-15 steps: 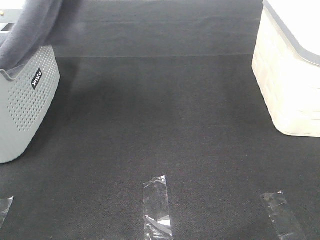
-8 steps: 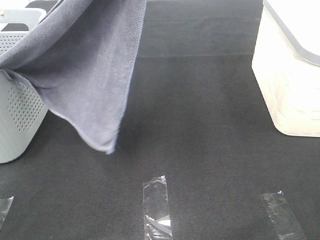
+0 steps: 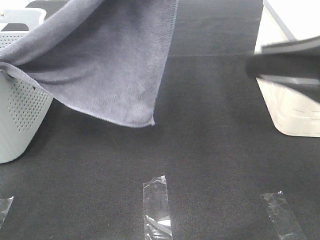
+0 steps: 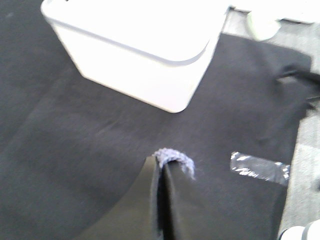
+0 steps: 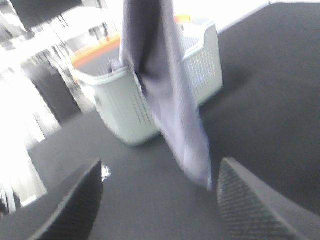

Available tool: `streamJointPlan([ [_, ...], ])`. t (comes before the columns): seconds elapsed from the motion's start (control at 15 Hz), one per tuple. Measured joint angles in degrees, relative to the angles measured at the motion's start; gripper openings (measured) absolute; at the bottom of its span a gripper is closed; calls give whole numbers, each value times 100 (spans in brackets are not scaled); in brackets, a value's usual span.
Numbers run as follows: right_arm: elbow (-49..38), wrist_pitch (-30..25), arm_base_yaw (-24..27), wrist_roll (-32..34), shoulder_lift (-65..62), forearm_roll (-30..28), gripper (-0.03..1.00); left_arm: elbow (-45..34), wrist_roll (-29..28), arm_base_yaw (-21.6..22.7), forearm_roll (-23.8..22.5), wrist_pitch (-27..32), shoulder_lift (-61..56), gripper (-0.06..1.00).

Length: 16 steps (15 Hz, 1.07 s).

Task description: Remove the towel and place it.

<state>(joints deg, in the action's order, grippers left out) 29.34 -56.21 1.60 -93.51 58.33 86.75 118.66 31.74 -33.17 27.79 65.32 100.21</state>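
We see the left tool (image 4: 161,169) clamped shut on a tuft of the towel (image 3: 110,75), held high. The towel hangs down, one end draped over the basket (image 3: 20,115). The right tool (image 5: 160,172) stands part open and empty, well above the surface (image 3: 200,150), facing the towel.
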Motion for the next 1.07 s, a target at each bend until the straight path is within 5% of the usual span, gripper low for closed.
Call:
streamJointPlan([
  [0.27, 6, -309, -132, -1461, 1312, 934, 63, 0, 229, 0, 120, -155, 0, 0],
  [0.53, 23, 80, -1186, -2773, 2343, 1243, 63, 0, 246, 0, 120, -390, 0, 0],
  [0.73, 309, 470, -1518, -2916, 3048, 1249, 63, 0, 246, 0, 155, -390, 0, 0],
  [1.07, 888, 367, -1547, -2916, 4337, 1272, 66, 0, 246, 0, 178, -498, 0, 0],
])
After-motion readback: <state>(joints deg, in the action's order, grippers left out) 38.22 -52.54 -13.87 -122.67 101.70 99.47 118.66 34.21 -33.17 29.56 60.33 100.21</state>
